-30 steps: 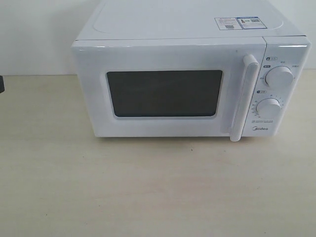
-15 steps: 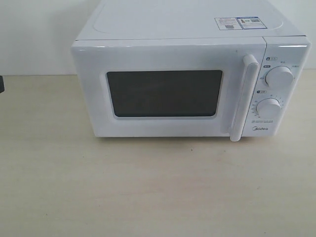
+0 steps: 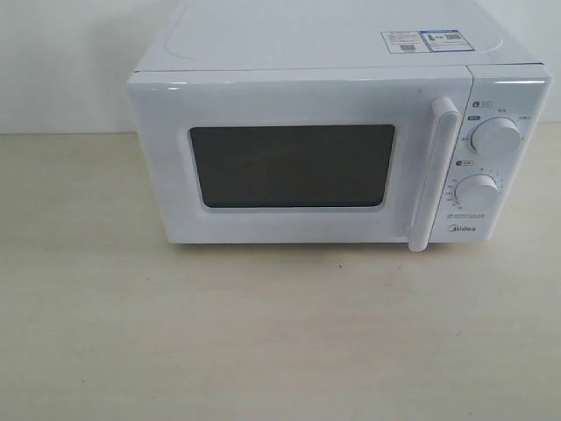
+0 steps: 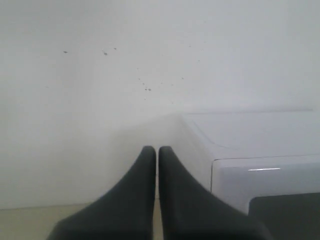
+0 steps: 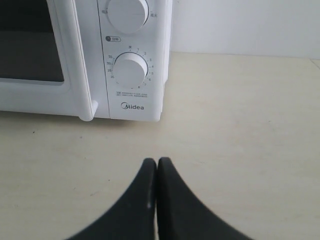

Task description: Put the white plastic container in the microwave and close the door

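The white Midea microwave [image 3: 337, 53] stands at the back of the table. Its door [image 3: 166, 158] with the dark mesh window is shut, the vertical bar handle [image 3: 434, 175] beside the two round dials. No white plastic container shows in any view. Neither gripper appears in the exterior view. My left gripper [image 4: 157, 148] is shut and empty, raised beside the microwave [image 4: 250, 145] at its upper corner, facing the white wall. My right gripper [image 5: 157, 160] is shut and empty, low over the table in front of the microwave [image 5: 160, 60] at its dial panel corner.
A pale wooden table [image 3: 280, 333] stretches in front of the microwave. A white wall [image 3: 70, 61] rises behind it. Stickers [image 3: 422, 40] lie on the microwave's top.
A dark piece of the left arm at the exterior view's left edge has gone out of view. The microwave has not moved.
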